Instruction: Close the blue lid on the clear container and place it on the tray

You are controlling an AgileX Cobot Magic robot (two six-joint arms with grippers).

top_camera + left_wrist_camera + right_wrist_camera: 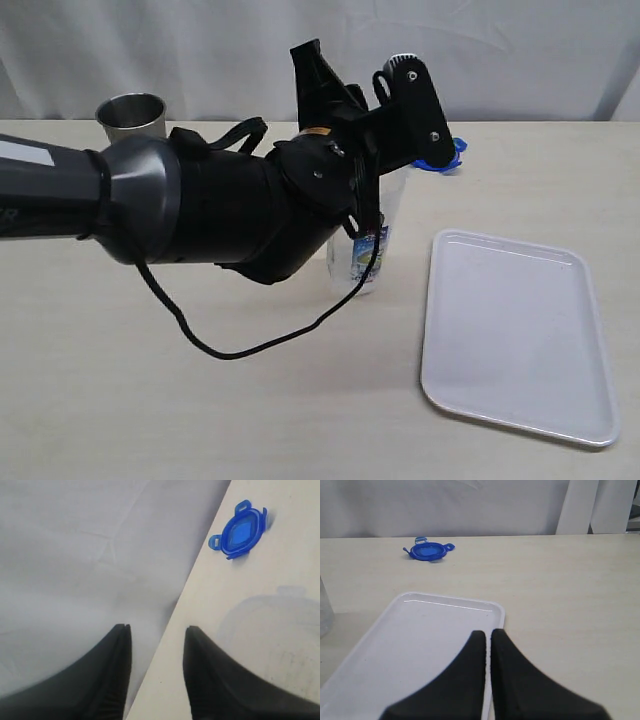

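1. Reaching in from the left of the exterior view, the left arm [200, 210] is stretching across the table [200, 410], with its wrist bending upward over the clear container [366, 256].
2. The left gripper [157, 627] is standing partly open. Only the table edge and the backdrop are showing in the gap between its fingers [210, 680], so it is gripping nothing.
3. The right gripper [485, 631] is pointing nearly level, short of the near end of the tray [420, 630] with its fingers pressed together and nothing between them. It is not appearing in the exterior view.
4. The clear container is standing upright on the table, left of the tray and apart from it. Its printed label is showing near the base, and its top is sitting behind the left wrist.
5. The blue lid [240, 530] is lying flat on the table near the far edge, beyond the container and separate from it, with its snap flaps sticking outward.
6. The tray is lying flat at the right of the table and is carrying nothing.
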